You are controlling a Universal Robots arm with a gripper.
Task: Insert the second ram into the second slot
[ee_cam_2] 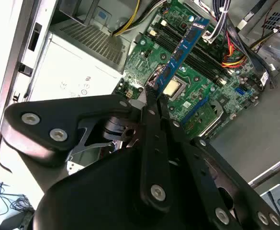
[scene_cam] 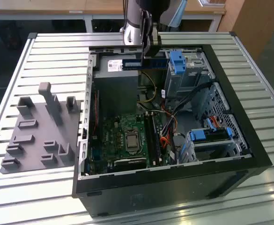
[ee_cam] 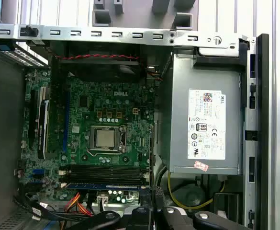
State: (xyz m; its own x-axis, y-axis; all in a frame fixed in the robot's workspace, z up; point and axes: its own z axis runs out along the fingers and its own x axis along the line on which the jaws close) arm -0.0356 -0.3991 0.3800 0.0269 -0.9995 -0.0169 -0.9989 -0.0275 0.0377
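At the exterior view's left lies the grey moulded parts fixture (scene_cam: 38, 133), well apart from the work. To its right stands the open black desktop case (scene_cam: 174, 187), its green motherboard (scene_cam: 122, 136) exposed. My gripper (scene_cam: 146, 56) is clamped near the middle of the second ram (scene_cam: 158, 61), a thin blue circuit-board stick held level over the far part of the case, above and clear of the long black memory slots (scene_cam: 154, 136). I judge this the carry-to-slot step, with the held stick not yet seated; the move ahead calls for the stick's long edge to lie parallel with the second slot and directly over it.

The claw (scene_cam: 148, 54) grips the second ram (scene_cam: 131, 62) level above the open computer case (scene_cam: 174, 192).
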